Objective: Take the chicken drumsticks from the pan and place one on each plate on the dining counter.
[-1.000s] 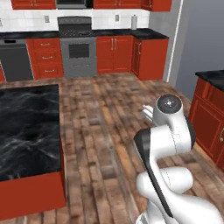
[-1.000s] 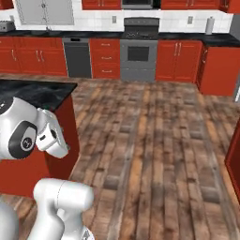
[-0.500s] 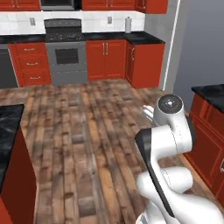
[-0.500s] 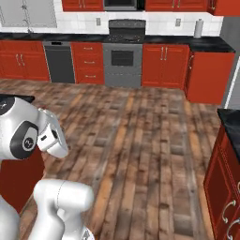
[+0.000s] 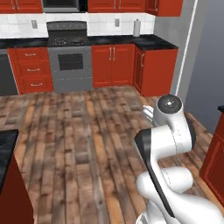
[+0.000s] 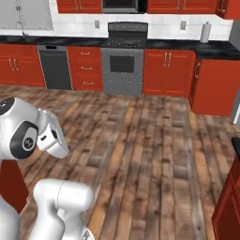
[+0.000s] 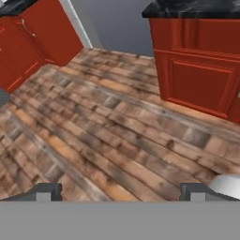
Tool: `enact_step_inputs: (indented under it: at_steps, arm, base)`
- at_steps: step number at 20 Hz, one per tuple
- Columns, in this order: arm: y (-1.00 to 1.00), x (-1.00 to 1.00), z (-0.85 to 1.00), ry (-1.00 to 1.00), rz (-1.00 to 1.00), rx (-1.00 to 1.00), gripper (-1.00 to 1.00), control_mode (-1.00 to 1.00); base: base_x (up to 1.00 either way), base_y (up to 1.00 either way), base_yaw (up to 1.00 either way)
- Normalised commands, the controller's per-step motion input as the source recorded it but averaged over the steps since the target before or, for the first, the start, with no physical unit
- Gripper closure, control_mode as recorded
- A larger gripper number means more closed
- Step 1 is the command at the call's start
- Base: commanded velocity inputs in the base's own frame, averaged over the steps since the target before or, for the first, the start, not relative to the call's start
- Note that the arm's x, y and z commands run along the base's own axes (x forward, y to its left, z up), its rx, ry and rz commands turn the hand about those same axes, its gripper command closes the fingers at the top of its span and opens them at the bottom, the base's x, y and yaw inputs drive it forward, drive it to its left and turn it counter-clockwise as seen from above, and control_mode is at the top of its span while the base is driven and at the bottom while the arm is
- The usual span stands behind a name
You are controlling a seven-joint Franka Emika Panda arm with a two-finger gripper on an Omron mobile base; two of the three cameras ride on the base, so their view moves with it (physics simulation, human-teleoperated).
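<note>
Above wood floor [image 7: 108, 140], gripper [image 7: 122, 191] w/ fingertips [image 7: 47, 191] spread wide, nothing held. Stove [image 5: 70, 59] at far wall betw. red cabinets [image 5: 113, 64]. Dining counter [image 5: 6, 146] corner at left edge, near arm.

A home kitchen is showing itself here: red cabinets [image 6: 168, 70] under black marble worktops [image 6: 213, 47] are lining a white-tiled wall, flanking a grey stove [image 6: 124, 58] and a dishwasher [image 6: 55, 67], with wood-plank flooring [image 6: 140, 136] running throughout.

No readable text, label or number anywhere (surfaces plain).
</note>
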Motion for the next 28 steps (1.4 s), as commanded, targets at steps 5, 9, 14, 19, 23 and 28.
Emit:
enact_step_inputs:
  at_steps: [5,9,14,19,23,28]
  arm:
    - [0.0,0.0,0.0,0.0,0.0,0.0,-1.0,1.0]
    - [0.0,0.0,0.0,0.0,0.0,0.0,-1.0,1.0]
    - [0.0,0.0,0.0,0.0,0.0,0.0,-1.0,1.0]
    - [0.0,0.0,0.0,0.0,0.0,0.0,-1.0,1.0]
    - [0.0,0.0,0.0,0.0,0.0,0.0,-1.0,1.0]
    - [0.0,0.0,0.0,0.0,0.0,0.0,-1.0,1.0]
  base:
    - [1.0,0.01,0.0]
    - [1.0,0.08,0.0]
    - [1.0,0.2,0.0]
    - [1.0,0.29,0.0]
    - [1.0,0.26,0.0]
    - [1.0,0.16,0.0]
